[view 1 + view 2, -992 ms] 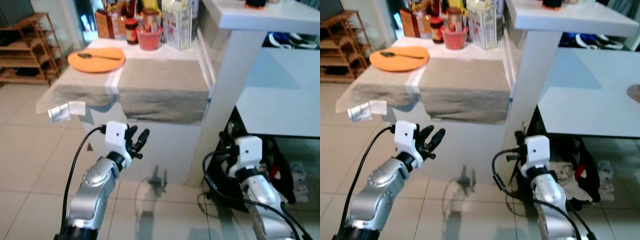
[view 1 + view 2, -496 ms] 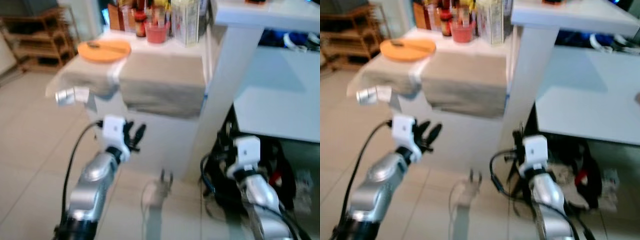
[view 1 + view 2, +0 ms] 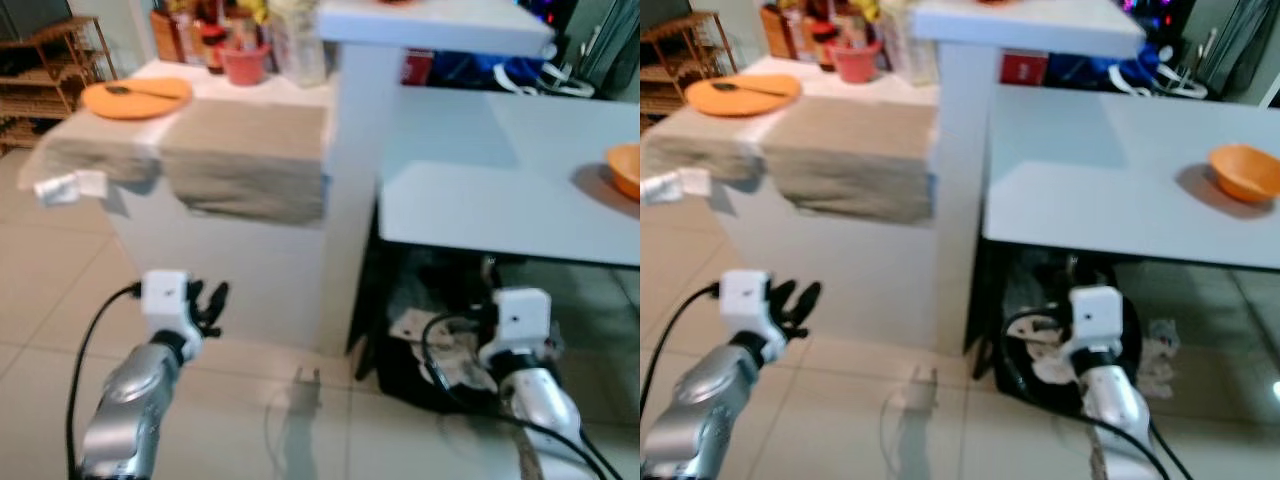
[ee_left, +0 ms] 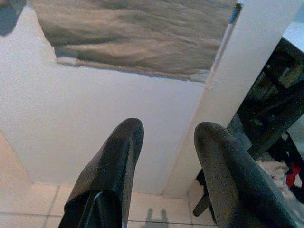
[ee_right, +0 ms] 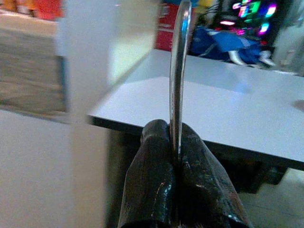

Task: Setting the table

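Right tool (image 5: 176,156): clamped on a thin metal utensil (image 5: 179,71), upright, before the bench (image 3: 1090,190) edge.
Left tool (image 4: 164,156): fingers apart, empty, facing the white cabinet (image 4: 109,118).
Bowl (image 3: 1243,170): orange, on the bench.

We count two benches: a white one (image 3: 230,95) on our left and a pale grey one (image 3: 1090,190) on our right. On the white bench lie two cloths (image 3: 250,150), one orange plate (image 3: 135,98) with one spoon (image 3: 140,92) on it, and one red cup (image 3: 243,63); the bottles behind it are too blurred to count. The grey bench carries one orange bowl (image 3: 1245,170). We have two grippers, left (image 4: 164,175) and right (image 5: 176,175), two fingers (image 4: 114,161) each, and one metal utensil (image 5: 178,71) pinched in the right.
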### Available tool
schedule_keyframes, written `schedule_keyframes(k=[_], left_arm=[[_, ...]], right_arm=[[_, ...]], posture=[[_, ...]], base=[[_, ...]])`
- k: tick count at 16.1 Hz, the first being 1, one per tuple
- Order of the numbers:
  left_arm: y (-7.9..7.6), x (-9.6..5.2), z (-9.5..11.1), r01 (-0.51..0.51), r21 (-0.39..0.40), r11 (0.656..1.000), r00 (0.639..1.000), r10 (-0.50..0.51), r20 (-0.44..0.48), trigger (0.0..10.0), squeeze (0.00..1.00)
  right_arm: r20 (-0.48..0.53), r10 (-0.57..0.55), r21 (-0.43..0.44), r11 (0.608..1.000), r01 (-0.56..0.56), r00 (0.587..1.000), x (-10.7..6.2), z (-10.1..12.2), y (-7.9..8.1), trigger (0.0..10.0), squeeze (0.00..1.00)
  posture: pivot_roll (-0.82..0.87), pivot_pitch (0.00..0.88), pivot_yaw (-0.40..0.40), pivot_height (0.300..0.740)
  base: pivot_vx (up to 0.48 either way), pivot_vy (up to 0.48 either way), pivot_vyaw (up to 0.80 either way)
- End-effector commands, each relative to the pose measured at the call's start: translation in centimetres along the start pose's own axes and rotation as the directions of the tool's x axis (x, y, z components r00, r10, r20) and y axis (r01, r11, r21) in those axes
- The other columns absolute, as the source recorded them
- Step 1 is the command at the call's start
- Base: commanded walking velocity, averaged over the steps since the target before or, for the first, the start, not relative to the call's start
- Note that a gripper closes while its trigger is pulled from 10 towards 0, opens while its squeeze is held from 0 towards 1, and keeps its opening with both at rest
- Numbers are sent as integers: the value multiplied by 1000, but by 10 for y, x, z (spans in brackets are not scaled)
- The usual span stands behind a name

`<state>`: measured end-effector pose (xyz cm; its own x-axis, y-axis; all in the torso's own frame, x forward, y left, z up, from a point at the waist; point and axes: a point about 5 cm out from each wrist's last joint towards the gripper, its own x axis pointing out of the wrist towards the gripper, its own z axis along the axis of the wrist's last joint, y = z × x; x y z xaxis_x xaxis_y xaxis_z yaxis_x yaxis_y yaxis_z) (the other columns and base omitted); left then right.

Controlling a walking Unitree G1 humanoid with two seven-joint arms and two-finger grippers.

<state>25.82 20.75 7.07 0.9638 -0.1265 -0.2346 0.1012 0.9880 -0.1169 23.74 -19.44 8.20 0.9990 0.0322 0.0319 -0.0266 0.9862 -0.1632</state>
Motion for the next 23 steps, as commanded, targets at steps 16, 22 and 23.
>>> schedule_keyframes(k=[16,22,23], left_arm=[[-22,18,10,43,87,995,996,-50,80,10000,0],[-30,24,15,82,85,993,992,-89,85,10000,0],[-32,26,18,93,86,992,990,-101,95,10000,0]], right_arm=[[-4,-4,-18,1000,4,1000,-2,-11,4,0,0],[12,1,-15,1000,-1,1000,-1,-8,5,0,0],[12,6,-15,1000,-6,1000,1,-7,5,0,0]], posture=[[-14,0,20,740],[-17,0,26,740],[-17,0,27,740]], base=[[0,-355,0],[0,-441,0],[0,-428,0]])
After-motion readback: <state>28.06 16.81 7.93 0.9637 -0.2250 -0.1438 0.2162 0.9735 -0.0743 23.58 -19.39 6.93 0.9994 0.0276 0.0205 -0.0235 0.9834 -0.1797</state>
